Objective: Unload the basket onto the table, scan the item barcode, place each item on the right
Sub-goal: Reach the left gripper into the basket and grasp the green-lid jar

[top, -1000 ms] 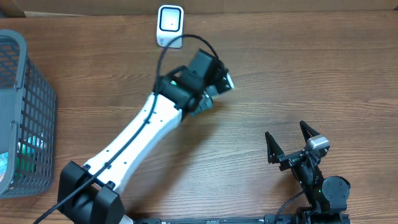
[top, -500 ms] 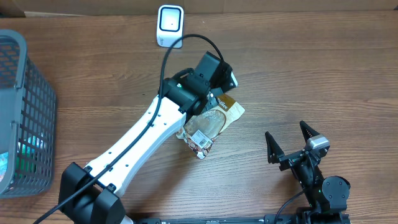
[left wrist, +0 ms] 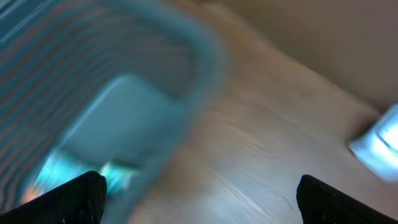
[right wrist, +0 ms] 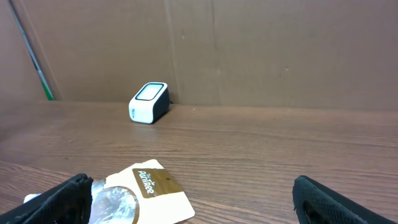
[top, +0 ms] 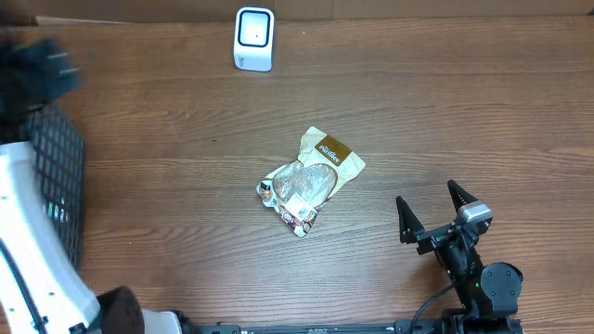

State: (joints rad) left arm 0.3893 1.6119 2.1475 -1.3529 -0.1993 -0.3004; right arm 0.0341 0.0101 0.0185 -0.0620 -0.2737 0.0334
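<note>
**Pouch loose on the table, both grippers empty**

Overhead: the snack pouch (top: 311, 181) lies flat on the table (top: 464, 102). It is well apart from the scanner (top: 253, 39) at the far edge and nearer the right gripper (top: 434, 215), whose jaws stand wide with nothing between them. The left arm (top: 28, 250) is a blur at the left edge, over the basket (top: 58, 176).

Left wrist: the picture is smeared, yet the left gripper (left wrist: 199, 190) shows its fingertips far apart and nothing held. Below it are the basket's wall and a pale blue shape (left wrist: 124, 118), too blurred to name.

Right wrist: the pouch lies just ahead of the spread fingers, brown label up, with the scanner beyond it. Whether the barcode faces up cannot be told.

The step in hand looks like a reach into the basket. The arm should settle first, then centre its jaws over one item, clear of the mesh wall. It should grip by an edge, so the barcode stays uncovered for the scanner
</note>
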